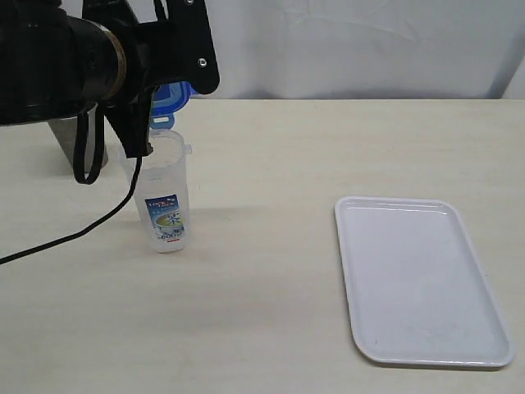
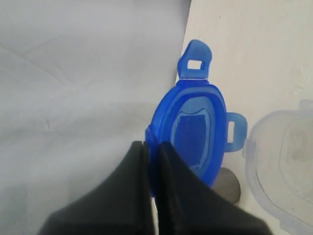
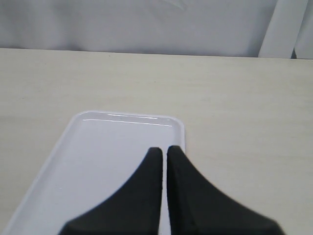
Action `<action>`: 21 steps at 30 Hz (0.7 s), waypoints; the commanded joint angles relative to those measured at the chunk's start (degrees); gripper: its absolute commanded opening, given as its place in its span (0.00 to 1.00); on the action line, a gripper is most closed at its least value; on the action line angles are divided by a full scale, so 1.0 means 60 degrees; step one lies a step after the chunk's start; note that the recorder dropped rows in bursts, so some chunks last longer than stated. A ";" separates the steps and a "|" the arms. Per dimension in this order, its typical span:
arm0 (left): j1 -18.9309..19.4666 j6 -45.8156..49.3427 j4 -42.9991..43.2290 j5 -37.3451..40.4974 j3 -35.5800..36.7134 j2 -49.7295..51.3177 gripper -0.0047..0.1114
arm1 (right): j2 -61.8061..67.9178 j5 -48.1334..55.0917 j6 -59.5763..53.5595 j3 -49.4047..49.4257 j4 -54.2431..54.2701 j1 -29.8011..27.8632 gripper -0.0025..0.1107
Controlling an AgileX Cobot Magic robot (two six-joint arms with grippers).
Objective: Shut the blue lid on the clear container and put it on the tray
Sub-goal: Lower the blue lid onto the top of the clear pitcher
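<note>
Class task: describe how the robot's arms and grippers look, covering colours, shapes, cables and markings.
The left arm is bulky and black, with a brass-coloured ring around a cylindrical joint, a flat black plate bearing two silver bolts, and a thin black cable hanging from it. The left gripper and right gripper each have two matte black fingers tapering to narrow tips.

The left arm (image 1: 41,66) is a bulky black cylindrical housing with one brass-coloured ring (image 1: 119,61) round it. Flat black bracket (image 1: 184,45), two silver screws (image 1: 202,61). Thin black cable (image 1: 82,233) hangs off it. The left gripper (image 2: 150,147) and right gripper (image 3: 164,151) look alike — matte black wedge fingers, tapering to narrow tips.
</note>
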 commanded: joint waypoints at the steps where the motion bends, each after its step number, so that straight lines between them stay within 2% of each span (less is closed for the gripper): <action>1: 0.0026 -0.0229 0.0036 0.0064 0.0047 -0.0082 0.04 | -0.0040 -0.0029 -0.0002 0.0034 -0.0046 0.0009 0.06; 8: 0.0026 0.0149 -0.0403 0.0762 0.0130 -0.0082 0.04 | -0.0040 -0.0029 -0.0002 0.0034 -0.0046 0.0009 0.06; 13: 0.0026 0.0131 -0.0603 0.0140 0.0476 -0.0082 0.04 | -0.0040 -0.0029 -0.0002 0.0034 -0.0046 0.0009 0.06; 21: 0.0026 0.0131 -0.0625 0.0021 0.0518 -0.0193 0.04 | -0.0040 -0.0029 -0.0002 0.0034 -0.0046 0.0009 0.06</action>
